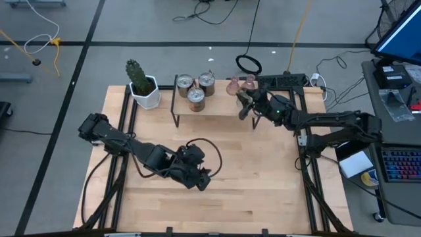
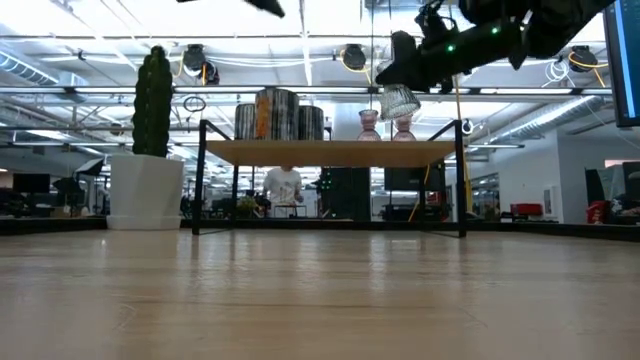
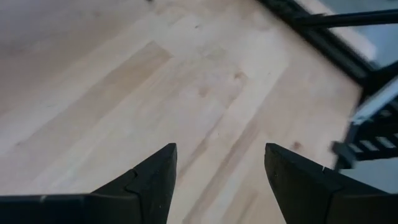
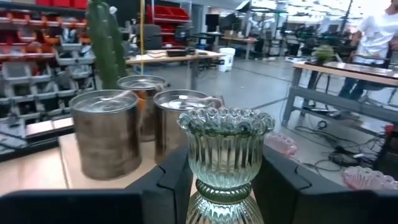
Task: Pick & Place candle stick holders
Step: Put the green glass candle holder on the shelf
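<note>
Three silvery metal holders [image 1: 196,89] and two pink glass holders [image 1: 241,84] stand on a small wooden shelf [image 1: 217,105] at the table's far side. My right gripper [image 1: 245,104] is shut on the pale green ribbed glass holder [image 4: 226,149], above the shelf's right end next to the pink ones [image 2: 386,125]. My left gripper [image 1: 200,181] is open and empty, high over the table's middle, toward the near side; its wrist view [image 3: 221,180] shows only bare wood between the fingers. My right gripper pinches the green glass holder between its two fingers, at the lower part of the ribbed cup [image 4: 198,177], just above the stem. The fingers [image 4: 166,183] come from the table's right side. The holder [image 2: 398,100] is lifted clear above the shelf top.
A green cactus in a white pot [image 1: 143,89] stands at the shelf's left end, on the table. The shelf stands on thin black legs [image 2: 198,180]. Black frame rails [image 1: 309,164] run along the table's sides. Bare wood lies in the near half [image 1: 250,191].
</note>
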Robot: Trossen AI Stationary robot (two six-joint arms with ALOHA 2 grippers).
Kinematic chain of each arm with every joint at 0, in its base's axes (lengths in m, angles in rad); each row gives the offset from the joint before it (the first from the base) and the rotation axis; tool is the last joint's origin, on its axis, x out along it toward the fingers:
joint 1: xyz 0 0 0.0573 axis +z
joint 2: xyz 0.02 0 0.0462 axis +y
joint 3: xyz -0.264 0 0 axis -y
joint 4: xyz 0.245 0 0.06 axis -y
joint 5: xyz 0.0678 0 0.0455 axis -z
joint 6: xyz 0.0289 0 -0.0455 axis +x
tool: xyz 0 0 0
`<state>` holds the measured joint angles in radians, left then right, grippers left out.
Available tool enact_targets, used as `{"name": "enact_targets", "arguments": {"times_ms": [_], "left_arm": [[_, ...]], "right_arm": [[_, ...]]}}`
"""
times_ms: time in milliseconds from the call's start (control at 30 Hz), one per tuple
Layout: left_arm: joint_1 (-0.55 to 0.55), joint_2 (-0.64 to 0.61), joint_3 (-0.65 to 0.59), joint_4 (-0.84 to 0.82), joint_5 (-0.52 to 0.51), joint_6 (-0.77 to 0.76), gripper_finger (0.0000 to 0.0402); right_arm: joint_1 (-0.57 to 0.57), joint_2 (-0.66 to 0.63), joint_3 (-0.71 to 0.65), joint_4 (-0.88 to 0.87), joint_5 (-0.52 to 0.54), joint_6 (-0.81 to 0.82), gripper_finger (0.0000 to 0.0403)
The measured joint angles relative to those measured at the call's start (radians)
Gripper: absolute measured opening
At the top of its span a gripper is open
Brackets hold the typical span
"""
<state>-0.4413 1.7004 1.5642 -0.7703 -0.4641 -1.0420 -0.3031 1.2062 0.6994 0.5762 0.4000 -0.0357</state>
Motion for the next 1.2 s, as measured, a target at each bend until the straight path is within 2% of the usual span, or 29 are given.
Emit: {"name": "enact_targets", "arguments": {"times_ms": [400, 1200], "left_arm": [[0.029, 0.000, 0.000, -0.044, 0.028, 0.023, 0.0241], [0.029, 0.001, 0.000, -0.102, 0.027, 0.045, 0.0241]], "right_arm": [[0.017, 0.134, 0.001, 0.105, 0.182, 0.052, 0.0123], [0.017, 0.154, 0.002, 0.024, 0.202, 0.080, 0.0136]]}}
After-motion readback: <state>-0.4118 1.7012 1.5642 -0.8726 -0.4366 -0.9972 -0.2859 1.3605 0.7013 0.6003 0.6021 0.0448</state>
